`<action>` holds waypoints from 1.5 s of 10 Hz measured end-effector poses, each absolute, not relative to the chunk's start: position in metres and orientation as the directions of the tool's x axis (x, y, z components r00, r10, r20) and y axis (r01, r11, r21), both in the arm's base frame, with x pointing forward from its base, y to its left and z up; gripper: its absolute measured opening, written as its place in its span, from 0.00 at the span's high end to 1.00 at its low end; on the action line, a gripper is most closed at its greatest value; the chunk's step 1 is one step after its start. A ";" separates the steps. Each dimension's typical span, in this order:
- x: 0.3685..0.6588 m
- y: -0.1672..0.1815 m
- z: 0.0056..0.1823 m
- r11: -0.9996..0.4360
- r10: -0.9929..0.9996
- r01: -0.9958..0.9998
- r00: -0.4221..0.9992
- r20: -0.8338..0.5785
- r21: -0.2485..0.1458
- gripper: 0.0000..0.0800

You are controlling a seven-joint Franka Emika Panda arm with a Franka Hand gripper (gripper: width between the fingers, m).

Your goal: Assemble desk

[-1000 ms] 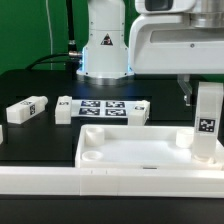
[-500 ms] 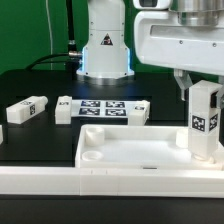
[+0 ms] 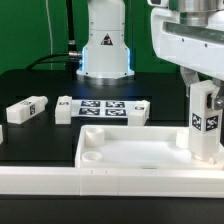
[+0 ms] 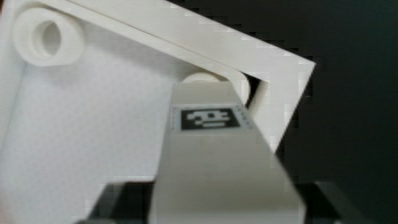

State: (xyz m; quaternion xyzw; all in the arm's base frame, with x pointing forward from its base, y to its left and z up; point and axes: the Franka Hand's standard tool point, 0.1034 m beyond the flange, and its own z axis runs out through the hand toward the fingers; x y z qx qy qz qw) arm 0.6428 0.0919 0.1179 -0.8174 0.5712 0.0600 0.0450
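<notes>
Far on the exterior view's left, lying loose on the dark bench (image 3: 40,140): a spare leg (image 3: 25,108), a blocky white plastic piece bearing a black-and-white square tag. Next over, flat and matte: the marker board (image 3: 102,108). In front, spreading rightward: the tabletop (image 3: 130,150), a smooth white tray with raised rim and round corner sockets (image 4: 50,38). At the far right, clamped upright in the gripper (image 3: 198,80): the held leg (image 3: 206,125), foot at the near corner; seated or just above, cannot tell. Judged mid-insertion. Next: keeping it plumb while letting go.
</notes>
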 end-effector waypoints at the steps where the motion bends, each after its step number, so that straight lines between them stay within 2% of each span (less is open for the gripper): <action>1: 0.643 0.093 0.118 -0.360 -0.922 -0.933 0.357 -0.150 -0.007 0.33; 2: 0.643 0.093 0.118 -0.401 -0.905 -0.916 0.399 -0.149 -0.014 0.33; 3: 0.642 0.095 0.118 -0.452 -0.881 -0.892 0.450 -0.148 -0.021 0.22; 6: 0.641 0.100 0.118 -0.718 -0.682 -0.693 0.719 -0.133 -0.067 0.19; 9: 0.643 0.090 0.117 -0.898 -0.417 -0.426 0.903 -0.103 -0.107 0.19; 15: 0.643 0.090 0.117 -0.900 -0.413 -0.423 0.905 -0.103 -0.108 0.19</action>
